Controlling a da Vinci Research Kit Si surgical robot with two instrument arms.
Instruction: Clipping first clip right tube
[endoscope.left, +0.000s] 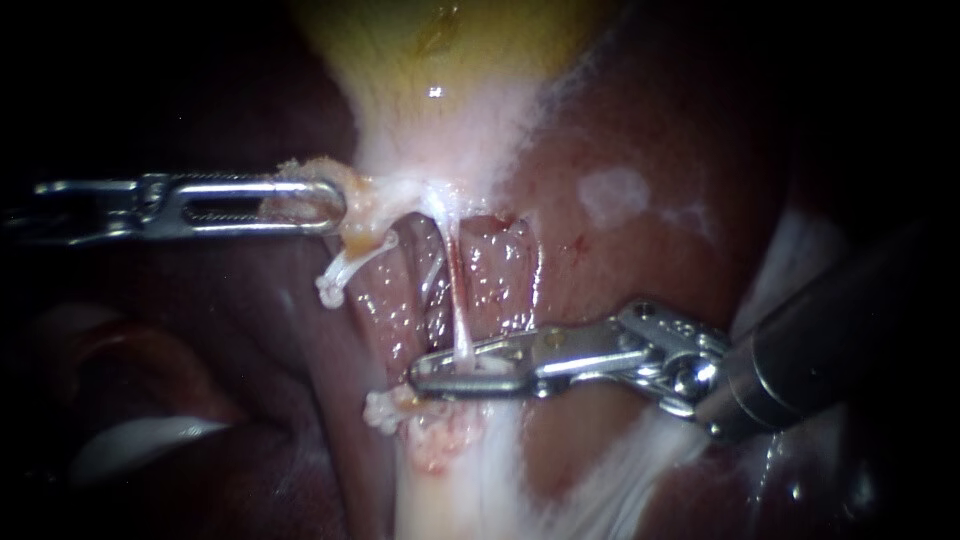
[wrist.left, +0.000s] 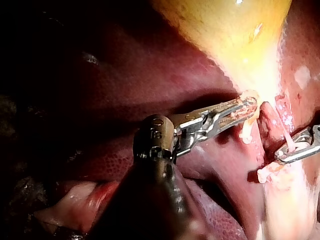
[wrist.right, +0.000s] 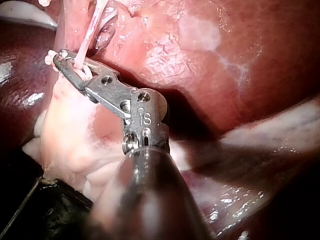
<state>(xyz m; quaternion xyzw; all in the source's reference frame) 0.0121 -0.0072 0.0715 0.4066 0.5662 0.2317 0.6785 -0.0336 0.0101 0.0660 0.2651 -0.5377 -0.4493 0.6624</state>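
Liver (endoscope.left: 620, 260) backdrop: left instrument (endoscope.left: 320, 203) jaws clamp gallbladder (endoscope.left: 430, 90) neck, right instrument (endoscope.left: 430, 376) jaws closed across right tube (endoscope.left: 462, 320); clip judged mid-squeeze, release remaining.

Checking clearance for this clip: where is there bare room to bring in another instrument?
Free: bare liver between the gallbladder and the right instrument. Crowded: where its jaws grip the thin tube, and the gallbladder's neck, held by the left instrument.

Bright metal against wet, glossy tissue

The left instrument (endoscope.left: 322, 203) and right instrument (endoscope.left: 425, 374) are polished, shiny metal. The liver (endoscope.left: 620, 260) is smooth, wet and glistening, the gallbladder (endoscope.left: 440, 60) is slick, and the tube (endoscope.left: 462, 325) is pale and glossy.
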